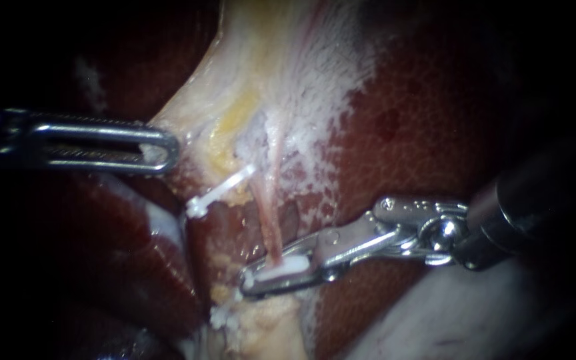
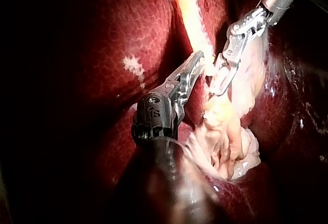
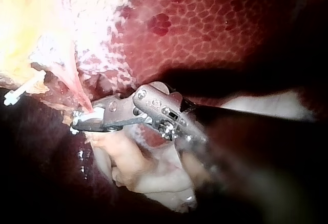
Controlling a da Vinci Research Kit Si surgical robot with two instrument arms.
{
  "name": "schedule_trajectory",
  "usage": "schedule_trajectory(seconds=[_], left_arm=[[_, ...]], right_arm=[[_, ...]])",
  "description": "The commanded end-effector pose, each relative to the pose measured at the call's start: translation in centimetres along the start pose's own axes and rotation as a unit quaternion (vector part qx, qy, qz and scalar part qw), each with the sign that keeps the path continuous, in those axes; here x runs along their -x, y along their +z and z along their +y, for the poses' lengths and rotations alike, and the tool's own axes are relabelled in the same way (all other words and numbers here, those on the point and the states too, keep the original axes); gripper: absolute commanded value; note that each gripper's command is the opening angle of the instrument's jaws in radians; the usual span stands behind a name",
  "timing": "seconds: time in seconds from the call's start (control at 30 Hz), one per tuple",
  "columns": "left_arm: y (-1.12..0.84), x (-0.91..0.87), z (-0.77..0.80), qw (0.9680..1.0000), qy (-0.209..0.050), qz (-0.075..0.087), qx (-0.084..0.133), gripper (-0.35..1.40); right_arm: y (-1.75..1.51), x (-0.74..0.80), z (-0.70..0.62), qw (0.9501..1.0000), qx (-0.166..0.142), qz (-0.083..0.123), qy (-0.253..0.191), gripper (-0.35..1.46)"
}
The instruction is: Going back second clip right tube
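Right instrument's claw (image 1: 278, 272), barely parted, seemingly clasps white clip (image 1: 289, 267) on tube (image 1: 268, 213); left instrument's claw (image 1: 163, 150) pinches gallbladder (image 1: 268, 67).

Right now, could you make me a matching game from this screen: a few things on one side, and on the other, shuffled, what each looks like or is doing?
Things:
1. left instrument
2. right instrument
3. upper clip
4. liver

States:
A. dark red and mottled
B. jaws shut on the lower clip, at the pink tube
C. jaws shut on the edge of the pale tissue
D. white, with no instrument touching it

Pairs: 1-C, 2-B, 3-D, 4-A.
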Motion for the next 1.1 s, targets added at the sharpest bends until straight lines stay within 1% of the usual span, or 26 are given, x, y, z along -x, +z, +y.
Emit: schedule_trajectory(seconds=[0.03, 0.27, 0.33, 0.4, 0.47, 0.5, 0.57, 0.6, 0.67, 0.7, 0.77, 0.87, 0.93, 1.1], left_arm=[[0.00, 0.00, 0.00, 1.0000, 0.000, 0.000, 0.000, -0.35], [0.00, 0.00, 0.00, 1.0000, 0.000, 0.000, 0.000, -0.35], [0.00, 0.00, 0.00, 1.0000, 0.000, 0.000, 0.000, -0.35], [0.00, 0.00, 0.00, 1.0000, 0.000, 0.000, 0.000, -0.35], [0.00, 0.00, 0.00, 1.0000, 0.000, 0.000, 0.000, -0.35], [0.00, 0.00, 0.00, 1.0000, 0.000, 0.000, 0.000, -0.35], [0.00, -0.01, 0.00, 1.0000, 0.000, 0.000, 0.000, -0.35], [0.00, -0.01, 0.00, 1.0000, 0.000, 0.000, 0.000, -0.35], [0.00, -0.01, 0.00, 1.0000, 0.000, 0.000, 0.000, -0.35], [0.00, -0.01, 0.00, 1.0000, 0.000, 0.000, 0.000, -0.35], [0.00, -0.02, 0.00, 1.0000, 0.000, 0.000, 0.000, -0.35], [0.00, -0.02, 0.00, 1.0000, 0.000, 0.000, 0.000, -0.35], [0.00, -0.02, 0.00, 1.0000, 0.001, 0.000, 0.000, -0.35], [0.00, -0.02, 0.00, 1.0000, 0.001, 0.000, 0.000, -0.35]], right_arm=[[0.00, 0.00, 0.00, 1.0000, 0.000, 0.000, 0.000, -0.35], [0.00, 0.00, -0.02, 1.0000, -0.001, 0.000, 0.000, -0.35], [0.00, 0.00, -0.03, 1.0000, -0.003, 0.003, -0.001, -0.35], [0.01, -0.01, -0.03, 1.0000, -0.005, 0.003, -0.006, -0.17], [0.00, -0.02, -0.03, 0.9998, -0.005, 0.003, -0.021, -0.06], [0.00, -0.02, -0.03, 0.9994, -0.001, 0.006, -0.035, 0.04], [-0.01, -0.02, -0.04, 0.9988, 0.005, 0.009, -0.047, 0.13], [-0.01, -0.02, -0.04, 0.9983, 0.009, 0.011, -0.056, 0.22], [-0.02, -0.02, -0.04, 0.9963, 0.020, 0.017, -0.082, 0.33], [-0.02, -0.02, -0.04, 0.9957, 0.023, 0.018, -0.088, 0.36], [-0.02, -0.02, -0.05, 0.9930, 0.033, 0.022, -0.111, 0.44], [-0.05, -0.02, -0.06, 0.9889, 0.059, 0.032, -0.132, 0.50], [-0.08, -0.04, -0.07, 0.9862, 0.069, 0.036, -0.146, 0.54], [-0.16, -0.09, -0.09, 0.9819, 0.086, 0.041, -0.164, 0.59]])
